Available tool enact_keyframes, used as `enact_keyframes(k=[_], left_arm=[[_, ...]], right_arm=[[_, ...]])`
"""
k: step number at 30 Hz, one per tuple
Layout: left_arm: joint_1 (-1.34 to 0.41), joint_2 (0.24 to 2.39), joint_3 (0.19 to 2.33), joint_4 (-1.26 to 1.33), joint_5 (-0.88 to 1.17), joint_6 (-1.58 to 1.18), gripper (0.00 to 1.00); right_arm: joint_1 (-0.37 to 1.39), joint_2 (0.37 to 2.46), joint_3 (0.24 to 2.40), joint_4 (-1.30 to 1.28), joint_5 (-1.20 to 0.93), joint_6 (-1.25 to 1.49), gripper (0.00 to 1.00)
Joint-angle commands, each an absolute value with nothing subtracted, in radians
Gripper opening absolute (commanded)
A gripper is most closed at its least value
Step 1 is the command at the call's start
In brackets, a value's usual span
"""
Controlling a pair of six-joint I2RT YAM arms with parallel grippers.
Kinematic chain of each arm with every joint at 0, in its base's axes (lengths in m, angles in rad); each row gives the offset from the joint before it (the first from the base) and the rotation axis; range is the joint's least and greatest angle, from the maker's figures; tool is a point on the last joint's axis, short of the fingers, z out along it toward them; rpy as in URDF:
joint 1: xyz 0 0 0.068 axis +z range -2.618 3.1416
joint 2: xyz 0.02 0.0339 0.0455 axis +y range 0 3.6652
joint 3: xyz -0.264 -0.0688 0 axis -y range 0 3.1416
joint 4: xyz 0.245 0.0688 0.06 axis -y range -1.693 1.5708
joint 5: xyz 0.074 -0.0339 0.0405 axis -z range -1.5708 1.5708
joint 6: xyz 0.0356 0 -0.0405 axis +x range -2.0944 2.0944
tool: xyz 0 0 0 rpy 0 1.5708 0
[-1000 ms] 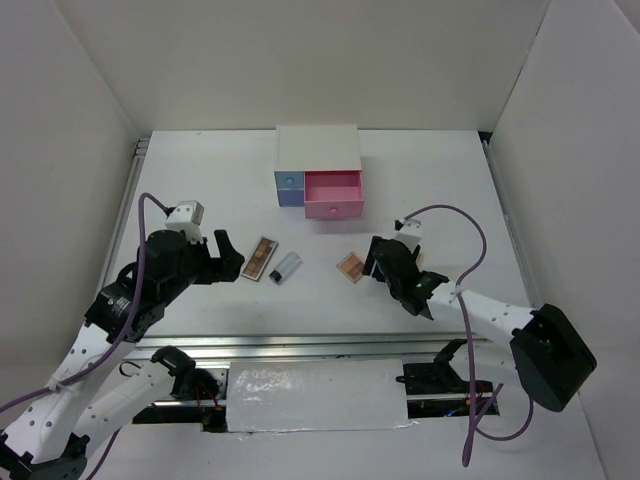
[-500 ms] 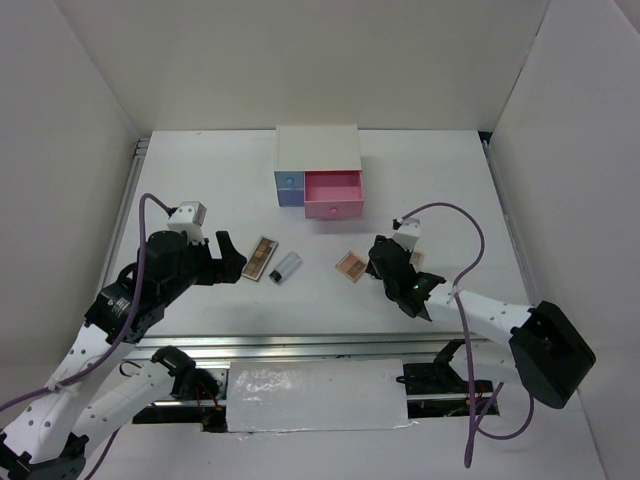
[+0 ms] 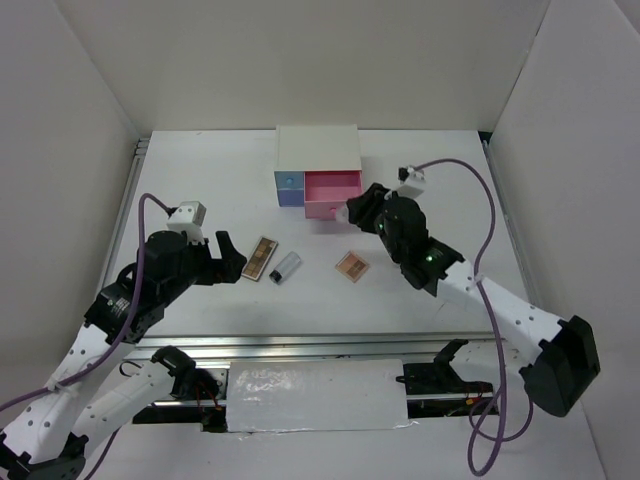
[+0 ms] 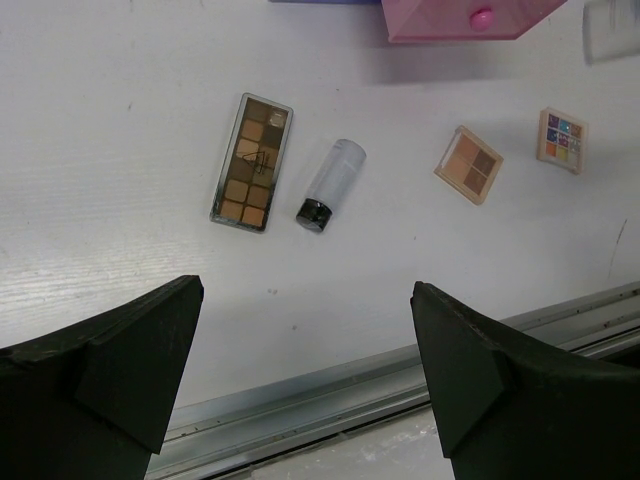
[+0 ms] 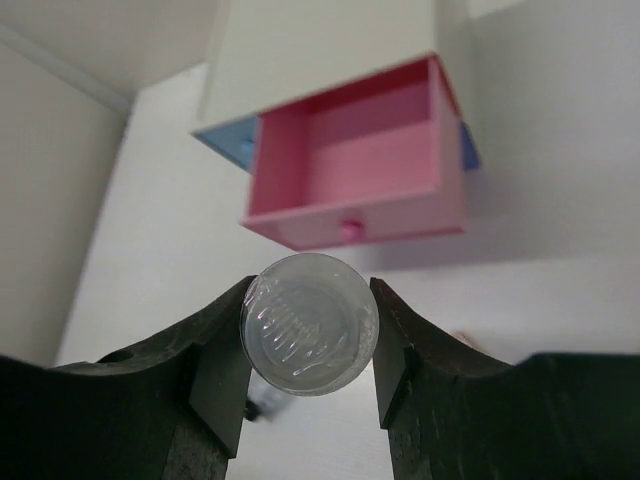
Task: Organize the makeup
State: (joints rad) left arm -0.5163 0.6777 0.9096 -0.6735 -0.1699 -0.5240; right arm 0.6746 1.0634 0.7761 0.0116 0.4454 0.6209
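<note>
Right jaws clenched on a small clear bottle (image 5: 310,322), seen end-on from the wrist, one black finger (image 5: 215,370) pressed to each side. Holds it off the tabletop (image 3: 200,180), just short of the open pink drawer (image 5: 345,165). Right arm (image 3: 470,290) stretched forward and to the left from its base, wrist raised, pointing toward the white drawer box (image 3: 318,145).

Left jaws released, fingers (image 4: 110,370) spread wide. Hangs over the near-left part of the tabletop, looking down. Left arm (image 3: 130,300) bent, forearm angled toward the centre.

Under the left wrist, flat on the tabletop:
- long brown eyeshadow palette (image 4: 252,161)
- just right of it, not touching, a clear tube with a black cap (image 4: 331,185), on its side
- further right, a square pinkish palette (image 4: 469,164)
- beyond that, a small multicolour palette (image 4: 562,140)

All four apart from one another, all outside the drawer box. Blue drawer (image 3: 288,185) shut, beside the pink one.
</note>
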Motion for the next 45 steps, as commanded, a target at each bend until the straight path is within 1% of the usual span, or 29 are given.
enact_keyframes(k=[1, 6, 7, 10, 11, 13, 18, 20, 21, 22, 23, 24, 27, 28, 29, 30, 31, 33, 39, 41, 43, 44, 45], left_arm=[[-0.523, 0.661, 0.908, -0.641, -0.166, -0.511, 1.00], [-0.525, 0.632, 0.905, -0.640, -0.173, -0.514, 0.99], [-0.528, 0.627, 0.905, -0.640, -0.173, -0.514, 0.99], [-0.532, 0.608, 0.904, -0.641, -0.179, -0.517, 0.99], [-0.535, 0.601, 0.902, -0.641, -0.179, -0.518, 0.99], [-0.543, 0.585, 0.899, -0.638, -0.181, -0.518, 0.99], [-0.554, 0.584, 0.899, -0.635, -0.170, -0.514, 0.99], [-0.554, 0.595, 0.900, -0.637, -0.166, -0.512, 0.99], [-0.554, 0.597, 0.902, -0.635, -0.166, -0.509, 0.99], [-0.554, 0.597, 0.903, -0.635, -0.164, -0.509, 0.99], [-0.554, 0.598, 0.902, -0.635, -0.163, -0.509, 0.99], [-0.554, 0.595, 0.902, -0.635, -0.164, -0.511, 0.99], [-0.554, 0.591, 0.900, -0.634, -0.164, -0.511, 0.99], [-0.554, 0.589, 0.899, -0.632, -0.166, -0.511, 1.00], [-0.554, 0.589, 0.900, -0.634, -0.166, -0.511, 0.99], [-0.554, 0.591, 0.899, -0.634, -0.166, -0.512, 0.99], [-0.554, 0.592, 0.899, -0.635, -0.166, -0.512, 0.99], [-0.554, 0.595, 0.900, -0.635, -0.166, -0.512, 0.99], [-0.554, 0.595, 0.900, -0.637, -0.169, -0.514, 0.99], [-0.555, 0.592, 0.900, -0.637, -0.172, -0.514, 1.00], [-0.554, 0.591, 0.900, -0.637, -0.173, -0.515, 0.99], [-0.555, 0.592, 0.900, -0.637, -0.173, -0.515, 0.99], [-0.554, 0.594, 0.899, -0.635, -0.173, -0.515, 0.99]], right_arm=[[0.655, 1.178, 0.952, 0.117, 0.319, 0.675, 0.10], [0.598, 1.428, 1.146, 0.147, 0.235, 0.869, 0.12], [0.594, 1.489, 1.170, 0.150, 0.233, 0.896, 0.12], [0.589, 1.564, 1.232, 0.140, 0.273, 0.966, 0.13], [0.589, 1.577, 1.255, 0.109, 0.300, 0.994, 0.16], [0.571, 1.601, 1.259, 0.107, 0.295, 1.014, 0.17], [0.535, 1.617, 1.190, 0.172, 0.229, 1.080, 0.19], [0.519, 1.628, 1.184, 0.182, 0.197, 1.086, 0.25], [0.515, 1.635, 1.175, 0.195, 0.163, 1.089, 0.30], [0.512, 1.638, 1.170, 0.205, 0.150, 1.095, 0.39], [0.503, 1.641, 1.167, 0.215, 0.137, 1.097, 0.43], [0.500, 1.652, 1.173, 0.224, 0.103, 1.097, 0.52], [0.488, 1.677, 1.209, 0.190, 0.071, 1.092, 0.61], [0.483, 1.680, 1.213, 0.184, 0.066, 1.094, 0.72], [0.482, 1.683, 1.215, 0.183, 0.060, 1.092, 0.78], [0.477, 1.678, 1.213, 0.181, 0.058, 1.094, 0.88], [0.476, 1.674, 1.212, 0.181, 0.058, 1.094, 0.93], [0.472, 1.652, 1.209, 0.173, 0.070, 1.091, 1.00], [0.471, 1.591, 1.233, 0.123, 0.121, 1.033, 1.00], [0.469, 1.589, 1.246, 0.117, 0.104, 0.997, 0.99], [0.485, 1.604, 1.299, 0.080, 0.075, 0.913, 0.94], [0.504, 1.623, 1.374, -0.004, 0.116, 0.826, 0.90], [0.529, 1.635, 1.417, -0.062, 0.162, 0.781, 0.90]])
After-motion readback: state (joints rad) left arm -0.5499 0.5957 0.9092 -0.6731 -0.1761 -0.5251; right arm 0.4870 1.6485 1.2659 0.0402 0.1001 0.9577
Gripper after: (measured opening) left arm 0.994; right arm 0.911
